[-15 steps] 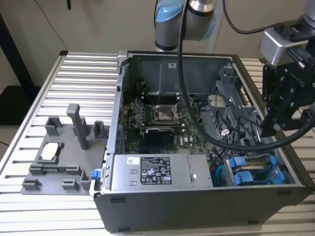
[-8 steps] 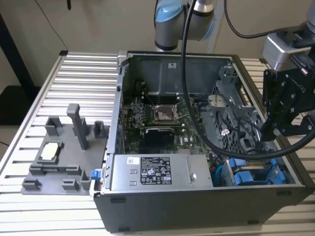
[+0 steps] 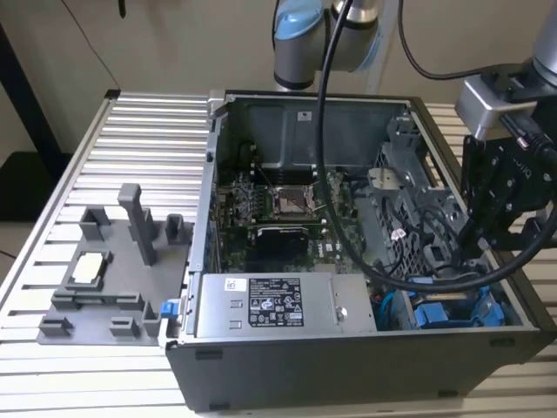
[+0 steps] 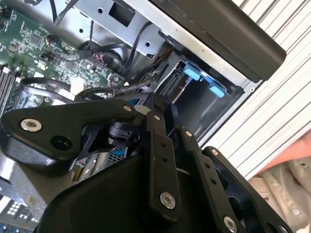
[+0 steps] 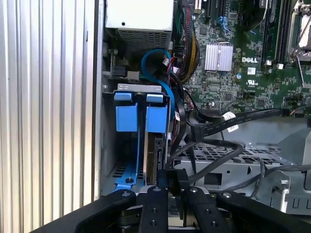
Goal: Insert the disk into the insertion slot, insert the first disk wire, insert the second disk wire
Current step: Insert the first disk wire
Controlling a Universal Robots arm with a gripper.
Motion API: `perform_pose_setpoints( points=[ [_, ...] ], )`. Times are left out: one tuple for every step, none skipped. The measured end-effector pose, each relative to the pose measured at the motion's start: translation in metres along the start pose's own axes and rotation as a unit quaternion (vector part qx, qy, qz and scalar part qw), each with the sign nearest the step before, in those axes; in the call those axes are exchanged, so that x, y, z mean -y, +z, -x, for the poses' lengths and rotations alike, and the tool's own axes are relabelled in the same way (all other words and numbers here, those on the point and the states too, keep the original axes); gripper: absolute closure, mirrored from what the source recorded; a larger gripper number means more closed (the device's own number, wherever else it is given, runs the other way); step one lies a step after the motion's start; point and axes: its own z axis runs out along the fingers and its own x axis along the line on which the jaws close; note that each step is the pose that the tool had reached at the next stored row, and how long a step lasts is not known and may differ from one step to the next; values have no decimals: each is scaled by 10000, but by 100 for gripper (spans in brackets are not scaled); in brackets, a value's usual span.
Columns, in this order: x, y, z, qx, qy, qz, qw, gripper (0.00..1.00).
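The disk (image 5: 152, 156) stands edge-on inside the insertion slot (image 5: 110, 154), its bright blue bracket (image 5: 156, 117) facing outward. In the exterior view the blue bracket (image 3: 439, 312) shows at the case's near corner on the exterior view's right. My gripper (image 5: 174, 190) hangs right over the disk's end, its fingers close together on the black connector of a disk wire (image 5: 173, 177). That wire's black cable (image 5: 228, 151) curves away across the perforated drive cage (image 5: 238, 160). In the exterior view the gripper (image 3: 480, 248) reaches into the case above the cage.
A second blue bracket (image 5: 126, 116) sits beside the disk's. The motherboard (image 3: 287, 213), a grey power supply with white sticker (image 3: 274, 305) and loose black cables (image 3: 418, 261) crowd the case. A grey fixture (image 3: 113, 270) stands on the ribbed table (image 3: 139, 139).
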Motion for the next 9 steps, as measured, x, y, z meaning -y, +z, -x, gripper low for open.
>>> perform_pose_setpoints(
  points=[
    [7,12,-2,6,4,2,10000,81],
    [13,21,-4,14,8,3,10000,81],
    [17,31,-7,23,15,4,10000,81],
    [20,40,-9,35,21,4,10000,81],
    [22,47,-12,50,27,5,10000,81],
    [25,55,-14,68,33,5,10000,81],
    [28,62,-17,85,38,5,10000,81],
    [31,68,-20,101,43,6,9999,81],
    [34,73,-23,114,48,6,9999,81]
  ],
)
